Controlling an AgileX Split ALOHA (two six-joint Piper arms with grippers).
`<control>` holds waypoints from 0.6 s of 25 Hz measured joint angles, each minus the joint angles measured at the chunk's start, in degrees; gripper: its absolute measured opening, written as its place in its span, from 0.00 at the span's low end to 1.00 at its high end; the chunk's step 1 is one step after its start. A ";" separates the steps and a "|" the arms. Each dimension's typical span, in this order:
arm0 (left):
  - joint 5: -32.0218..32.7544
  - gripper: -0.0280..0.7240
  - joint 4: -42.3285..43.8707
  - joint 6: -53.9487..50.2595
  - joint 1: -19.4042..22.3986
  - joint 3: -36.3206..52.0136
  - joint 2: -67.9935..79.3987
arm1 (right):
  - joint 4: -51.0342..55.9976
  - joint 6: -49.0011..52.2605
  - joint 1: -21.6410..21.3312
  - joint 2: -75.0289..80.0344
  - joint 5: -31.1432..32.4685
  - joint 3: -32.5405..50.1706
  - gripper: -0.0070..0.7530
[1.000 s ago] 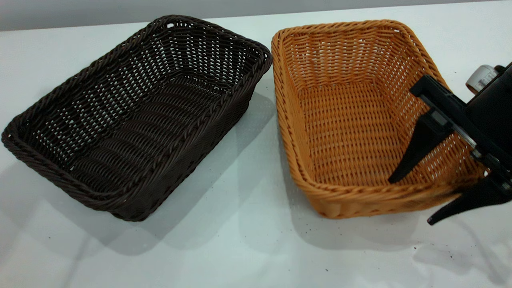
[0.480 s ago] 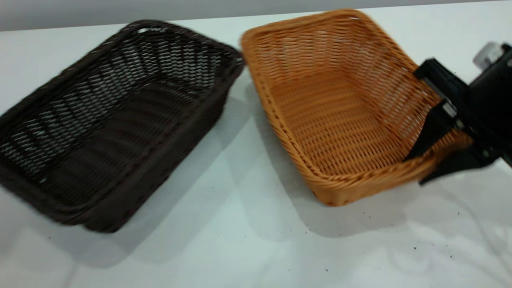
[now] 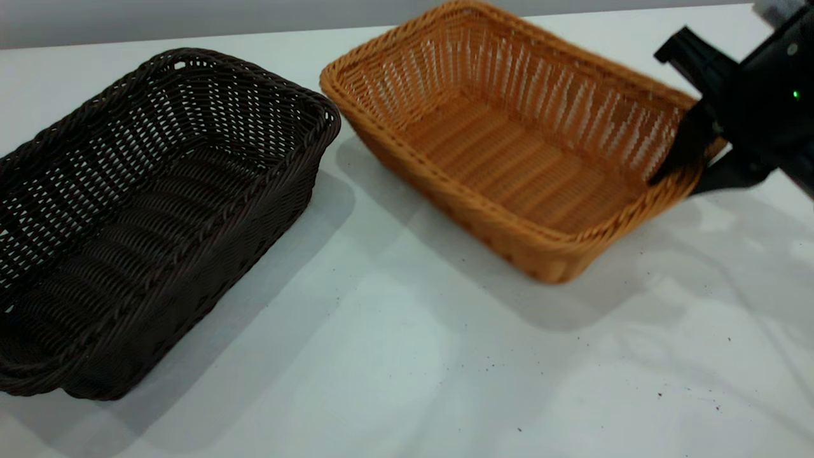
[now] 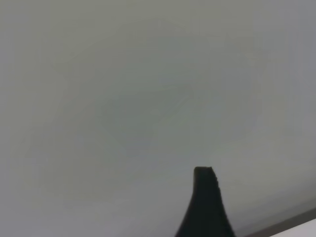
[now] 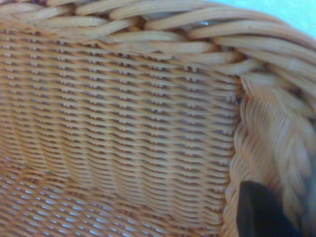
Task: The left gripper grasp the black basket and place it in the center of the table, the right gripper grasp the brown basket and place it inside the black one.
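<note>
Right hand (image 3: 690, 175) clamps brown basket (image 3: 509, 146) rim, tilted; black basket (image 3: 146, 210) apart.

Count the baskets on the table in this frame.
2. The black basket sits at the table's left; the brown basket, right of it, is tilted, its right end gripped by the right hand.

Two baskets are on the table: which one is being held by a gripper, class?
The brown basket. The right gripper pinches its rim at the right end, tilting it. The black basket sits flat, left of it, untouched.
</note>
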 joint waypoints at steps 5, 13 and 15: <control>1.91 0.66 -0.07 0.00 0.00 0.05 0.00 | 0.38 -9.26 -0.13 0.00 -5.96 -4.61 0.16; 12.96 0.66 0.16 0.76 0.00 0.00 -0.07 | -1.27 -19.97 -0.13 -0.16 1.50 -14.91 0.16; 16.86 0.66 0.17 0.76 -0.18 0.00 -0.07 | -3.12 -20.90 -0.81 -0.16 3.70 -17.01 0.16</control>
